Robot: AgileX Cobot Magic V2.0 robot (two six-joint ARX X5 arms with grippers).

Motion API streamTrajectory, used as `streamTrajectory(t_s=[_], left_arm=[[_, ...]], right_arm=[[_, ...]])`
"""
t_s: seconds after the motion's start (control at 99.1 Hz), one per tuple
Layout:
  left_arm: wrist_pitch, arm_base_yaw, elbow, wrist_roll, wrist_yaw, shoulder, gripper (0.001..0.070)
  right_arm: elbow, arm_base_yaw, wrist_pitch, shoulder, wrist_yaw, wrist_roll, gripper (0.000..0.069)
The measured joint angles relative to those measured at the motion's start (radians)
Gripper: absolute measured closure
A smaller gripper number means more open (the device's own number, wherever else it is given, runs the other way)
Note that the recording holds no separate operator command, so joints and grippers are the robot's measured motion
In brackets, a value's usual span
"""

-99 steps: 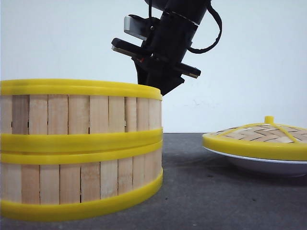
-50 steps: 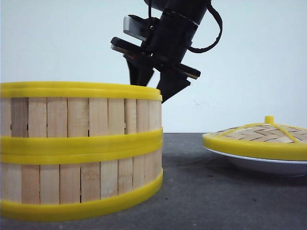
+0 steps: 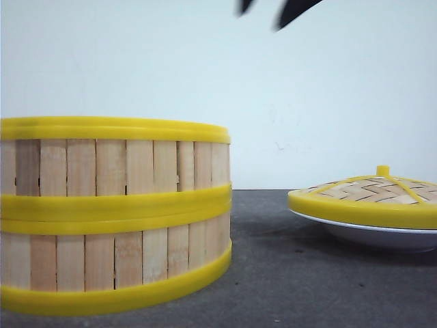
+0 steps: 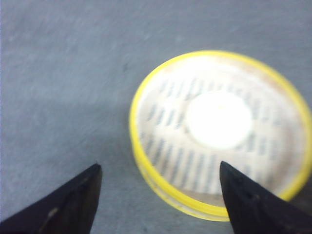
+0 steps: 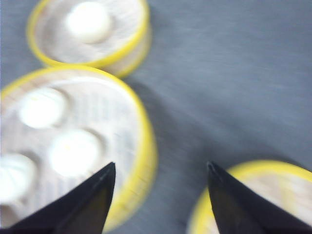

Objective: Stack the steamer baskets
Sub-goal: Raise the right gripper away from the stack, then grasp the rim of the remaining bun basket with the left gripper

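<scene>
Two steamer baskets stand stacked at the front left, the upper one (image 3: 116,164) on the lower one (image 3: 116,260). In the right wrist view the stack's top (image 5: 141,141) holds three white buns. A third steamer basket (image 4: 219,136) with one white bun sits alone on the table and also shows beyond the stack (image 5: 87,34). My left gripper (image 4: 159,164) hangs open above that single basket's near rim, holding nothing. My right gripper (image 5: 161,164) is open and empty, high over the gap between stack and lid. Only its fingertips (image 3: 293,9) show in the front view.
A woven bamboo lid (image 3: 369,195) with yellow rim and knob rests on a white plate (image 3: 382,236) at the right; the lid's edge (image 5: 263,195) shows beside my right fingers. The table (image 3: 287,273) is dark grey, with a white wall behind.
The right arm has risen from just behind the stack's top rim until only its fingertips show at the top edge. Its fingers opened. The stack and lid have not moved.
</scene>
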Motion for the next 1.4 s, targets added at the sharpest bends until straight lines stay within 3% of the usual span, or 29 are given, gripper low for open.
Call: streamTrajectory(t_s=[0.141, 0.393, 0.565, 0.635, 0.767, 0.928, 1.17, 1.402], left_arm=[[0.052, 0.045, 0.027, 0.0, 0.0, 0.146, 0.0242], [0.166, 0.076, 0.039, 0.0, 0.002, 0.351, 0.0242], [0.227, 0.076, 0.039, -0.004, 0.003, 0.446, 0.0247], [0.248, 0.076, 0.039, -0.004, 0.004, 0.468, 0.0307], [0.273, 0.075, 0.04, -0.012, 0.01, 0.483, 0.0507], [0.29, 0.072, 0.042, -0.021, 0.015, 0.489, 0.0654], [0.281, 0.076, 0.063, -0.015, 0.011, 0.497, 0.0684], [0.119, 0.076, 0.235, -0.008, 0.056, 0.503, 0.0684]], right_arm=[[-0.023, -0.096, -0.104, -0.118, 0.083, -0.006, 0.0328], [-0.16, -0.281, -0.231, -0.335, 0.085, -0.007, 0.0328], [-0.233, -0.316, -0.29, -0.422, 0.085, -0.006, 0.0328], [-0.252, -0.316, -0.302, -0.446, 0.084, -0.006, 0.0328], [-0.254, -0.316, -0.325, -0.47, 0.084, 0.002, 0.0328], [-0.254, -0.316, -0.325, -0.489, 0.084, 0.006, 0.0328], [-0.254, -0.316, -0.325, -0.489, 0.084, 0.006, 0.0328], [-0.254, -0.316, -0.341, -0.49, 0.084, 0.006, 0.0328]])
